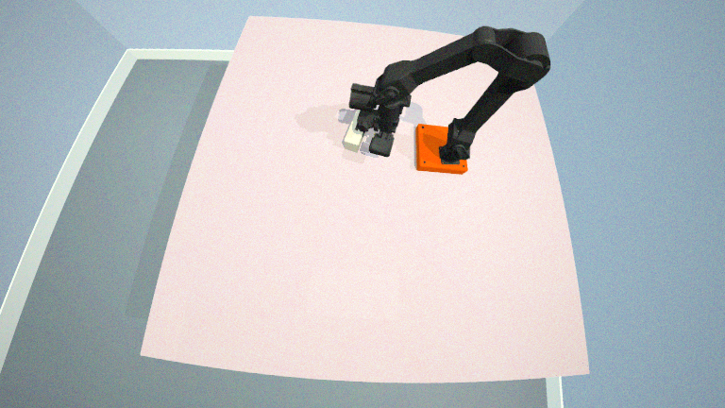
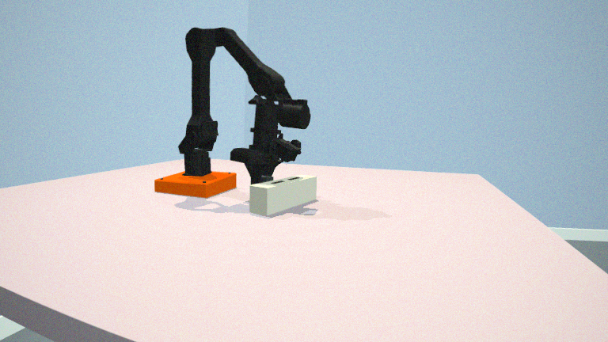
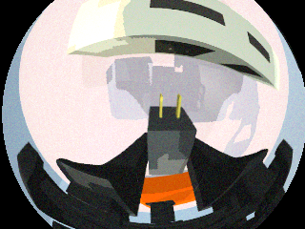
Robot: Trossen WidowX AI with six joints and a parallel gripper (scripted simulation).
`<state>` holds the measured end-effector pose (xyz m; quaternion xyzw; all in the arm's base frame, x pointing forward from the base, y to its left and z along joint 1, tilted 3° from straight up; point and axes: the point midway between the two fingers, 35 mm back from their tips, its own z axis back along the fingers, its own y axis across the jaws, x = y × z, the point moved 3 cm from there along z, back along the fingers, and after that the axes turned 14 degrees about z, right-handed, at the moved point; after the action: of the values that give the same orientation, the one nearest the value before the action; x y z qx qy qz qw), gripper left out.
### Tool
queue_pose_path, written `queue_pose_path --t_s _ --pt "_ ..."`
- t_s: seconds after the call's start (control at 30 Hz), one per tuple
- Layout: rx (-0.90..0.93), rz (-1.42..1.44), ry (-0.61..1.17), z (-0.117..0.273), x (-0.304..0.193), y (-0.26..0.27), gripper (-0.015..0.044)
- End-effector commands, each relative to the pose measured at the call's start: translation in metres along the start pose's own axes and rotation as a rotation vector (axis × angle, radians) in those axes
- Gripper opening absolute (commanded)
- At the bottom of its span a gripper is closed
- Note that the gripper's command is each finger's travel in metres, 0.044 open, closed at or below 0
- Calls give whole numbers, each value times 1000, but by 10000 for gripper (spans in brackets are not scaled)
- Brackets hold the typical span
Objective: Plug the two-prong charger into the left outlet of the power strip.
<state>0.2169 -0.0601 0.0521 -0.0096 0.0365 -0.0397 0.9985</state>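
My gripper (image 2: pixel 261 174) (image 3: pixel 165 135) points down and is shut on the dark grey charger (image 3: pixel 164 143). In the wrist view its two yellow prongs (image 3: pixel 178 106) point toward the power strip, with a visible gap between them. The pale power strip (image 1: pixel 352 139) (image 2: pixel 291 198) (image 3: pixel 129 18) stands on the table beside the gripper. Dark openings show on its top and on the side facing the charger. The prongs point roughly at the left side opening (image 3: pixel 191 49). In the exterior view the strip hides the prongs and fingertip ends. In the top view the arm hides the charger.
The orange base block (image 1: pixel 431 146) (image 2: pixel 181 188) (image 3: pixel 167 183) carries the arm and stands behind the gripper, on the side away from the strip. The pink table (image 1: pixel 347 264) (image 2: pixel 313 275) extends around them, and its edges are far from the strip.
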Motion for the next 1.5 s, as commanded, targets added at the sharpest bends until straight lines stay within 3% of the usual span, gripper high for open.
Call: queue_pose_path --t_s 0.0,1.47 --pt "-5 -3 -6 1 6 -3 0" --pt "-4 -22 -8 0 24 -12 0"
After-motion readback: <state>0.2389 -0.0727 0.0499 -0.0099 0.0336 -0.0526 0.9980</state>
